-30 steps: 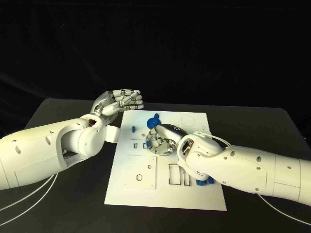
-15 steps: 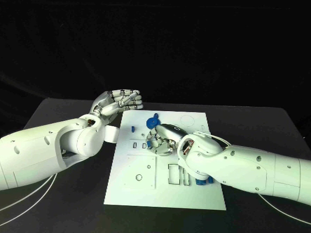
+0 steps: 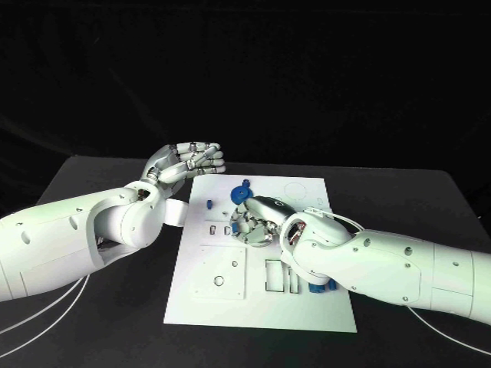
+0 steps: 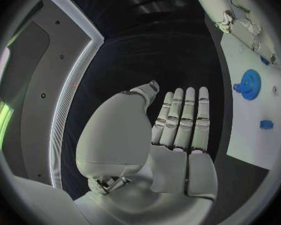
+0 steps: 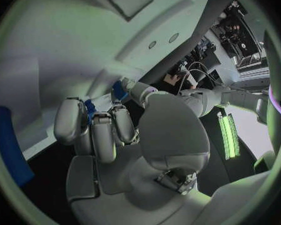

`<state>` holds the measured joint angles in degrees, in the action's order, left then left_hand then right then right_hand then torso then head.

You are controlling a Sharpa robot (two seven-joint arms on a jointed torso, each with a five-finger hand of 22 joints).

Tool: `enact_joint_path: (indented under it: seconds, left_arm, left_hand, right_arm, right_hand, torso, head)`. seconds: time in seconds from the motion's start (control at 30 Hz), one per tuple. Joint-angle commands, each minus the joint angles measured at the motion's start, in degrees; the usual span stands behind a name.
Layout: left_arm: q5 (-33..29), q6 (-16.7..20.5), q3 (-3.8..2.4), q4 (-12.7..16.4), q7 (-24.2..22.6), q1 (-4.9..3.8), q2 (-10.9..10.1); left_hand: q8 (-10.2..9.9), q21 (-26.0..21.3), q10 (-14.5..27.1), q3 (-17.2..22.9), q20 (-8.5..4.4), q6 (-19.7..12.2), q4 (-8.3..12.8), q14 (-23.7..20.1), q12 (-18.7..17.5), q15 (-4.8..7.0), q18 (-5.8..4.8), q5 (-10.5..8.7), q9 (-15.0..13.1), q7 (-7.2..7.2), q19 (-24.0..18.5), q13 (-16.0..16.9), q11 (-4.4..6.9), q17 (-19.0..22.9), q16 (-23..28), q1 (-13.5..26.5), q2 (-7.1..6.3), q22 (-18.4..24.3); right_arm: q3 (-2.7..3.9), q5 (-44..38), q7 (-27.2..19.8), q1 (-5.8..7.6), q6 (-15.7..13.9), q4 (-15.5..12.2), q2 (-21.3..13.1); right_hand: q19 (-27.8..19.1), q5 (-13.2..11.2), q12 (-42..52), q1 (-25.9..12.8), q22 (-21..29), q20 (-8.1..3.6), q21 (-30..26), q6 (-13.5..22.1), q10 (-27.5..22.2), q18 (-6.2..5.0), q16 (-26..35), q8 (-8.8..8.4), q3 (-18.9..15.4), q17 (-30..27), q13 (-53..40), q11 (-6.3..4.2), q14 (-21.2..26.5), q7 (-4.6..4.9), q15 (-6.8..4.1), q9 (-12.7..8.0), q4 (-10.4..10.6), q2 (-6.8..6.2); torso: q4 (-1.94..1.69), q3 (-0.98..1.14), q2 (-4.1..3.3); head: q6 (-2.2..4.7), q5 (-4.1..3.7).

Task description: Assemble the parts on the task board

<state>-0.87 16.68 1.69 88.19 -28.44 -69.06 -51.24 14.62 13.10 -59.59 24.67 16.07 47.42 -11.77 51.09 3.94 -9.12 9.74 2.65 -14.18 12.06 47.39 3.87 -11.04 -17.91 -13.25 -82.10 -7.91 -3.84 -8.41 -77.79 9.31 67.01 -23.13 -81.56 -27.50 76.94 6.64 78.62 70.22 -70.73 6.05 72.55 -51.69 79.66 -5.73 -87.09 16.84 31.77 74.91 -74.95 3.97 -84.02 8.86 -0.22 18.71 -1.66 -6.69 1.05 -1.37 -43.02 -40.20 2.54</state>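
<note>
The white task board [image 3: 268, 310] lies in the middle of the black table. My right hand [image 3: 259, 219] hovers over the board's middle, fingers curled down around a small blue part [image 3: 237, 225]. The right wrist view shows that blue part [image 5: 89, 108] pinched between the fingers [image 5: 104, 130]. A blue gear [image 3: 242, 192] stands just beyond this hand, with a small blue peg [image 3: 209, 204] to its left. My left hand [image 3: 190, 159] hovers off the board's far left corner, holding nothing. In its wrist view the fingers [image 4: 184, 116] are straight, with the gear [image 4: 248, 80] and peg [image 4: 266, 124] on the board.
More blue parts [image 3: 318, 287] lie beside the empty outlines at the board's right side, partly under my right forearm. A long blue piece [image 5: 7, 145] lies on the board near my right hand. Bare black table [image 3: 102, 322] lies to the board's left and right.
My right hand has stayed in place over the board's middle. The left hand has stayed where it was.
</note>
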Motion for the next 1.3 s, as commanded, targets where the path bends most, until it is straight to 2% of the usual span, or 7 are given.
enact_joint_path:
  seconds: [0.03, 0.23, 0.6, 1.03, 1.13, 1.3]
  left_arm:
    - [-0.1, -1.1, -0.04, 0.1, -0.2, -0.03, 0.1]
    - [-0.1, -1.2, -0.04, 0.1, 0.0, -0.03, 0.1]
    - [-0.1, -1.5, -0.04, 0.0, 0.3, -0.03, 0.1]
    - [0.0, -2.1, -0.04, -0.1, 0.9, -0.03, 0.2]
    - [0.0, -2.2, -0.04, -0.2, 0.8, -0.03, 0.2]
    - [0.2, -2.2, -0.04, -0.4, 0.7, -0.03, 0.3]
  left_hand:
    - [-0.2, -0.2, 0.0, 0.4, -0.02, -0.5, 0.0, 0.2, -0.1, -0.03, 0.65, 0.21, -0.1, 2.66, -0.4, 0.0, -0.23, 0.0, 0.3, 0.7, 0.00, 0.0]
    - [-0.2, -0.3, 0.0, 0.4, 0.01, -0.5, 0.1, 0.3, -0.1, -0.04, 0.66, 0.21, -0.1, 2.67, -0.5, 0.0, -0.23, 0.1, 0.4, 0.7, -0.03, 0.0]
    - [-0.2, -0.3, 0.0, 0.4, 0.01, -0.5, 0.1, 0.3, -0.1, -0.04, 0.66, 0.21, -0.1, 2.67, -0.5, 0.0, -0.23, 0.1, 0.4, 0.7, -0.03, 0.0]
    - [-0.3, -0.3, 0.0, 0.5, 0.03, -0.5, 0.1, 0.3, -0.1, -0.04, 0.69, 0.21, -0.1, 2.66, -0.5, 0.0, -0.24, 0.1, 0.5, 0.9, -0.06, 0.0]
    - [-0.3, -0.3, 0.0, 0.5, 0.02, -0.5, 0.1, 0.3, -0.1, -0.04, 0.70, 0.21, -0.1, 2.65, -0.5, 0.0, -0.23, 0.1, 0.5, 0.9, -0.06, 0.0]
    - [-0.2, -0.2, 0.0, 0.6, 0.00, -0.5, 0.2, 0.3, -0.1, -0.03, 0.76, 0.21, -0.1, 2.58, -0.4, 0.0, -0.20, 0.1, 0.5, 0.8, -0.06, -0.1]
  right_arm:
    - [-0.19, -0.7, 0.3, -0.27, 1.3, 0.2, 0.0]
    - [-0.19, -0.7, 0.3, -0.27, 1.3, 0.2, 0.0]
    - [-0.19, -0.6, 0.0, -0.28, 1.3, 0.3, 0.1]
    - [-0.20, -0.6, -0.5, -0.34, 0.1, 0.1, 0.0]
    - [-0.20, -0.6, -0.7, -0.36, -0.6, 0.0, -0.1]
    - [-0.20, -0.3, -1.8, -0.44, -3.5, -0.4, -0.4]
  right_hand:
    - [-0.1, -0.4, -0.4, -0.2, 0.1, -0.21, -0.2, 0.4, -0.6, 0.69, 0.1, -0.25, -0.4, 6.2, -0.1, 0.03, -4.1, 0.10, 0.03, -0.1, 0.0, -0.49]
    - [-0.3, 0.1, -1.0, -0.9, 0.3, 0.01, -0.6, 1.7, -1.2, 0.63, 0.2, -1.08, -1.0, 5.9, 0.5, 0.39, -4.0, 0.51, 0.31, -0.4, 0.2, -1.12]
    - [-0.4, 0.0, -1.3, -0.9, 0.6, 0.29, -1.0, 3.0, -1.6, 0.57, 0.3, -1.90, -1.3, 5.7, 0.8, 0.80, -3.9, 1.00, 0.65, -0.6, 0.0, -1.38]
    - [-1.1, -0.2, -2.5, -1.3, 1.3, 1.18, -2.2, 8.3, -3.1, 0.34, 0.5, -4.51, -3.7, 5.1, 2.2, 1.88, -3.7, 2.09, 1.59, -1.4, -0.1, -2.79]
    - [-1.2, -0.3, -2.6, -1.4, 1.4, 1.35, -2.4, 9.5, -3.3, 0.31, 0.5, -5.04, -4.3, 5.1, 2.4, 2.11, -3.7, 2.37, 1.79, -1.6, 0.0, -2.99]
    - [-1.1, -0.3, -2.4, -1.4, 1.4, 1.40, -2.3, 9.7, -3.2, 0.32, 0.5, -5.13, -4.4, 5.2, 2.2, 2.17, -3.8, 2.42, 1.84, -1.6, 0.0, -3.01]
  torso:
    - [0.02, 0.00, 0.00]
    - [0.01, 0.00, -0.03]
    - [0.00, 0.02, 0.02]
    - [-0.06, 0.00, 0.02]
    - [-0.03, 0.00, 0.02]
    - [0.01, 0.03, 0.08]
  head:
    - [-0.03, -0.02]
    - [-0.05, -0.06]
    - [-0.04, -0.18]
    - [-0.08, -0.22]
    - [-0.07, -0.22]
    - [0.08, -0.22]
